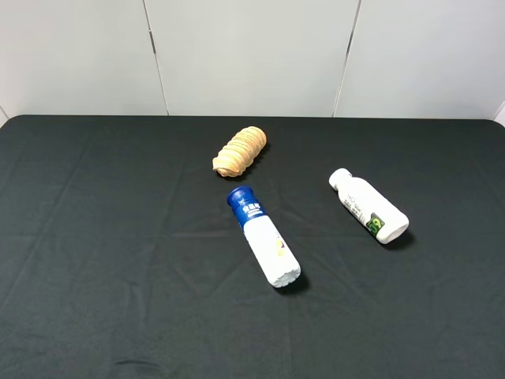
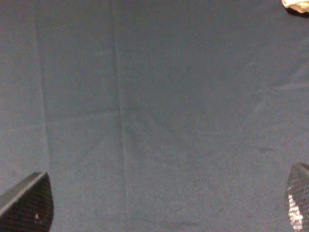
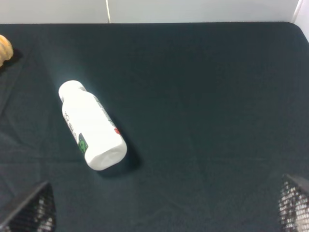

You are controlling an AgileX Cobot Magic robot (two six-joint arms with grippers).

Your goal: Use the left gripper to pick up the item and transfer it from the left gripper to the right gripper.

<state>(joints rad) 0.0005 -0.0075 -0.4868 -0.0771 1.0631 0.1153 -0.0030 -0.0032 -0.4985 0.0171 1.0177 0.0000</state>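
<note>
The item, a small white bottle (image 1: 368, 205) with a white cap and a green patch near its base, lies on its side on the black cloth at the right of the exterior view. It also shows in the right wrist view (image 3: 91, 124). Neither arm shows in the exterior view. My left gripper (image 2: 166, 205) is open, its fingertips (image 2: 29, 203) wide apart over bare cloth, with nothing between them. My right gripper (image 3: 166, 208) is open, its fingertips (image 3: 31, 210) wide apart, and the item lies on the cloth well beyond them.
A longer white bottle with a blue cap (image 1: 263, 236) lies on its side mid-table. A tan ridged pastry (image 1: 240, 151) lies behind it, and its edge shows in the left wrist view (image 2: 297, 5) and the right wrist view (image 3: 5, 48). The black cloth (image 1: 95, 237) meets a white wall at the back.
</note>
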